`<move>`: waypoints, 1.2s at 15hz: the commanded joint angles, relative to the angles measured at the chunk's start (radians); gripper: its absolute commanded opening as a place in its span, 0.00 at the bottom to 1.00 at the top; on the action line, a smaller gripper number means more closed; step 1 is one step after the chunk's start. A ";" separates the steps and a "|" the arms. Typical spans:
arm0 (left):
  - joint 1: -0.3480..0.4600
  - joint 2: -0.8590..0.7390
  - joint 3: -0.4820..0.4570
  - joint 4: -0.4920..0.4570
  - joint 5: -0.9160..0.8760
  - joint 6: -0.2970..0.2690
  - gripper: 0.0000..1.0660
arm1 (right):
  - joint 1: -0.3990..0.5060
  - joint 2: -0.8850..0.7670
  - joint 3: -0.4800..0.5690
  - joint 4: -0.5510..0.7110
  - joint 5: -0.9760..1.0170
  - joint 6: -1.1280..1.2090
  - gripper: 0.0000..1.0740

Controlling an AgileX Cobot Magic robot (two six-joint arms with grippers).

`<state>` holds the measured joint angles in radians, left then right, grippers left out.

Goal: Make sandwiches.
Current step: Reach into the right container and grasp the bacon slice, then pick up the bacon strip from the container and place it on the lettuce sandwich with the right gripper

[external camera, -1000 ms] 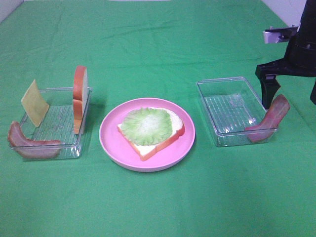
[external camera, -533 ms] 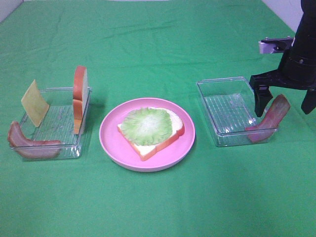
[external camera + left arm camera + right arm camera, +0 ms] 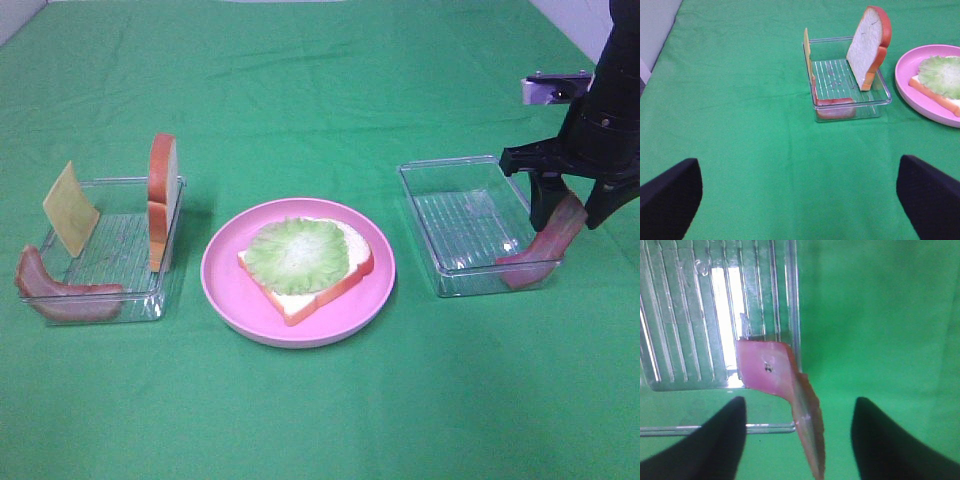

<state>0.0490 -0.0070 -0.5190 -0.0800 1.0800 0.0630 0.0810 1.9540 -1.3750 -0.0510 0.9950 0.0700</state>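
We are looking at the right gripper (image 3: pixel 566 225) (image 3: pixel 800 402), whose two dark, matte fingers (image 3: pixel 715 440) are standing part-way apart with a bacon strip (image 3: pixel 545 245) (image 3: pixel 775 372) between them. Green cloth is showing on each side of the strip, so neither finger is touching it and nothing is being gripped. The strip is smooth, reddish-pink and gently curved. Its lower end is resting inside the right tray (image 3: pixel 450 165) (image 3: pixel 690 315), and its upper end is leaning over the tray wall up between the fingertips. That tray is clear, hard plastic, rectangular with rounded corners and a ribbed floor. A small moulded mark on the floor is too blurred for us to read.

The left gripper (image 3: pixel 797 175) is hovering with its black, finely textured fingers (image 3: pixel 670 195) spread wide and nothing between them. Well ahead of those fingertips the left tray (image 3: pixel 120 250) (image 3: pixel 840 80) is sitting, made of the same ribbed clear plastic. In it an upright bread slice (image 3: pixel 162 200) (image 3: pixel 871 45), white with a glossy orange crust, is leaning on the wall. A thin yellow cheese square (image 3: pixel 70 208) (image 3: pixel 808 55) is standing tilted, and a second bacon strip (image 3: pixel 65 295) (image 3: pixel 835 107) is curling along the near end.

Between the two trays, clear of both sets of fingers, a round pink plate (image 3: pixel 225 290) (image 3: pixel 905 85) is carrying a flat bread slice (image 3: pixel 320 295) (image 3: pixel 935 95). A ruffled pale green lettuce leaf (image 3: pixel 298 255) (image 3: pixel 942 75) is lying on it. Everything is resting on a soft green cloth (image 3: pixel 320 100).
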 commanded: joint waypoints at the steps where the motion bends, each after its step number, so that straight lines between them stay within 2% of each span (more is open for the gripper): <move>1: 0.005 -0.002 0.001 -0.005 -0.001 0.000 0.94 | -0.001 0.000 0.009 0.009 -0.007 0.008 0.21; 2: 0.005 -0.002 0.001 -0.005 -0.001 0.000 0.94 | -0.001 0.000 0.009 0.009 -0.007 0.009 0.12; 4: 0.005 -0.002 0.001 -0.005 -0.001 0.000 0.94 | -0.001 0.000 0.009 0.009 -0.005 0.015 0.00; 11: 0.005 -0.002 0.001 -0.005 -0.001 0.000 0.94 | 0.001 0.000 0.009 0.012 0.009 -0.023 0.00; 14: 0.005 -0.002 0.001 -0.005 -0.001 0.000 0.94 | 0.001 -0.002 0.009 0.051 0.022 -0.049 0.00; 18: 0.005 -0.002 0.001 -0.005 -0.001 0.000 0.94 | 0.001 -0.060 -0.001 0.063 0.026 -0.049 0.00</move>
<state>0.0490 -0.0070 -0.5190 -0.0800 1.0800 0.0630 0.0810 1.8840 -1.3820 0.0130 1.0120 0.0340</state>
